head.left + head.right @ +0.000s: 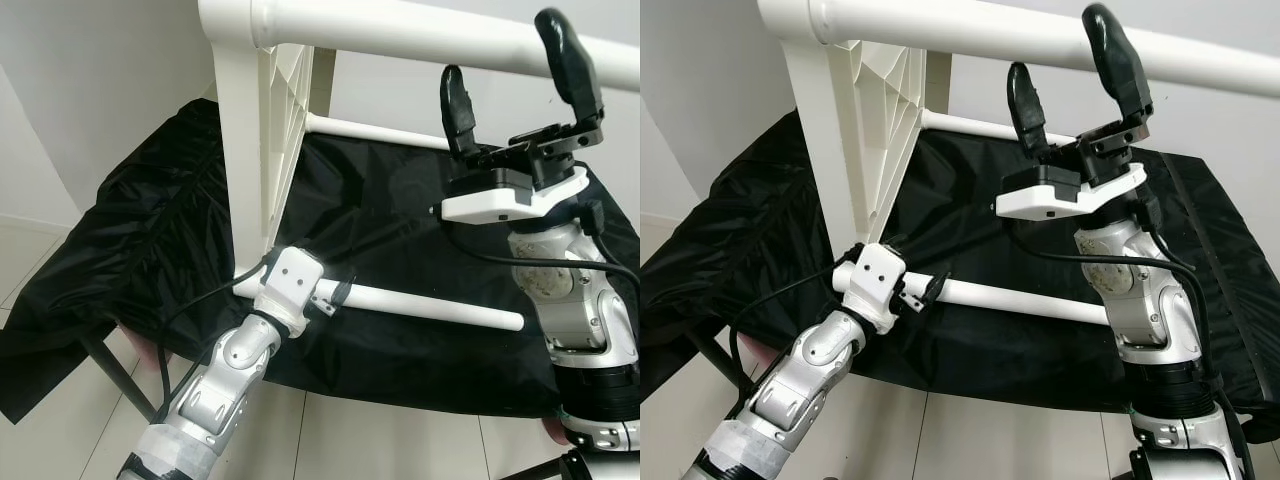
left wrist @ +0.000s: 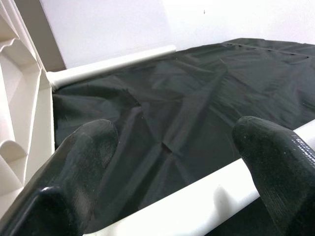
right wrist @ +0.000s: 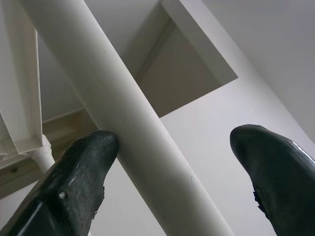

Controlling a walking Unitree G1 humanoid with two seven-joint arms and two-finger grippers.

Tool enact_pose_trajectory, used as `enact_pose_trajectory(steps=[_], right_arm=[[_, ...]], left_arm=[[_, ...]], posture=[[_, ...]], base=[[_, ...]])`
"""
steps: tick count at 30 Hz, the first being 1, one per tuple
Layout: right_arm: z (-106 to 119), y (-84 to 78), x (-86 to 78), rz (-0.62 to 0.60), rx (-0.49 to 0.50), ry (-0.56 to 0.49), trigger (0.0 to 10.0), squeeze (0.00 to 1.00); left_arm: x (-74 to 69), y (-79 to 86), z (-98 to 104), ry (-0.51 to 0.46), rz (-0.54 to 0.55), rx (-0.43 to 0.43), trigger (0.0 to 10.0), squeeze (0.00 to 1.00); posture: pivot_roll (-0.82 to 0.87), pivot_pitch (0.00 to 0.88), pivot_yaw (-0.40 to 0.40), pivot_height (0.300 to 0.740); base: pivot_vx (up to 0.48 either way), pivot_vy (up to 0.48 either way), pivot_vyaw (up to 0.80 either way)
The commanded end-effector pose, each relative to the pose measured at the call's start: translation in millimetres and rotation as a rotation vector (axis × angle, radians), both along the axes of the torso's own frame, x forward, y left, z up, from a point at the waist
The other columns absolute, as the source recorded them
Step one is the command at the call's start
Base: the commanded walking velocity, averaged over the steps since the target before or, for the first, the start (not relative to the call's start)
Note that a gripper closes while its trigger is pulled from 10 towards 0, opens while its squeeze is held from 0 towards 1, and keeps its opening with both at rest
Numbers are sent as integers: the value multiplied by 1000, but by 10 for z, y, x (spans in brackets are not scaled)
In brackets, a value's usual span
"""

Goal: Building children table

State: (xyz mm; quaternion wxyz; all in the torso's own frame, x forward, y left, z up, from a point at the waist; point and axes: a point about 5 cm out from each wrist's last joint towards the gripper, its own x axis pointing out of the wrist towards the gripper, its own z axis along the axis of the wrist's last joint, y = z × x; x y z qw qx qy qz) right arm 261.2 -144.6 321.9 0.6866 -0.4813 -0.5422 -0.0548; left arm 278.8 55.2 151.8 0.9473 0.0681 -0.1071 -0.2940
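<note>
Right tool: fingers wide apart — straddling the top rail, one finger touching it.
Left tool: fingers spread around the lower leg tube — not clamped.

left tool: low, fingers apart | right tool: raised, pointing up, fingers spread

a wrinkled black sheet covers a raised surface and hangs in loose folds off its near left corner. under that corner a dark slanted leg reaches the floor. the floor is pale glossy tile with thin grout lines. plain white walls stand behind, meeting at a corner on the left. the light is soft and even.
</note>
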Motion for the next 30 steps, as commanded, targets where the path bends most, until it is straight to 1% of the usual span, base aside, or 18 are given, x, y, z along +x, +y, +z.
enact_pose_trajectory(steps=[1, 4, 5, 8, 9, 10, 12, 16, 18, 19, 23, 26, 29, 30], right_arm=[[85, 11, -18, 1, 7, -5, 10000, 0], [92, 19, -7, -11, -5, 26, 10000, 0], [78, 16, 13, -33, -27, 71, 10000, 0], [59, -3, 18, -49, -39, 99, 10000, 0], [16, -34, 54, -81, -52, 135, 10000, 0], [16, -34, 54, -81, -52, 135, 10000, 0], [-28, -84, 96, -128, -62, 170, 10000, 0], [-24, -104, 124, -161, -65, 175, 10000, 0], [97, -85, 153, -199, -57, 160, 10000, 0], [97, -85, 153, -199, -57, 160, 10000, 0], [215, -76, 149, -224, -48, 148, 10000, 0], [325, -39, 118, -218, -44, 146, 10000, 0], [349, -21, 101, -212, -46, 155, 10000, 0], [349, -20, 97, -212, -49, 166, 3373, 0]], left_arm=[[-49, -70, -44, 10, -128, 36, 10000, 0], [-46, -72, -46, 10, -126, 34, 10000, 0], [-45, -77, -46, 9, -122, 30, 10000, 0], [-53, -85, -46, 8, -118, 26, 10000, 0], [-60, -88, -46, 7, -115, 24, 10000, 0], [-60, -88, -46, 7, -115, 24, 10000, 0], [-63, -79, -52, 8, -110, 23, 10000, 0], [-50, -54, -54, 9, -103, 24, 10000, 0], [-28, -40, -54, 9, -97, 25, 10000, 0], [-28, -40, -54, 9, -97, 25, 10000, 0], [-35, -48, -61, 19, -99, 23, 10000, 0], [-42, -69, -116, 66, -104, 22, 10000, 0], [-39, -78, -163, 115, -102, 21, 10000, 0], [-14, -89, -213, 195, -82, 12, 10000, 0]], posture=[[-36, 49, -61, 740], [-38, 49, -64, 740], [-38, 52, -71, 740], [-37, 53, -75, 740], [-37, 54, -77, 740], [-37, 54, -77, 740], [-33, 55, -80, 740], [-32, 55, -80, 740], [-35, 55, -75, 740], [-35, 55, -75, 740], [-41, 58, -71, 740], [-55, 60, -67, 740], [-58, 61, -67, 740], [-65, 62, -70, 740]], base=[[0, 0, 0], [0, 0, 0], [0, 0, 0], [0, 0, 0], [0, 0, 0], [0, 0, 0], [0, 0, 0], [0, 0, 0], [0, 0, 0], [0, 0, 0], [0, 0, 0], [0, 0, 0], [0, 0, 0], [0, 0, 0]])
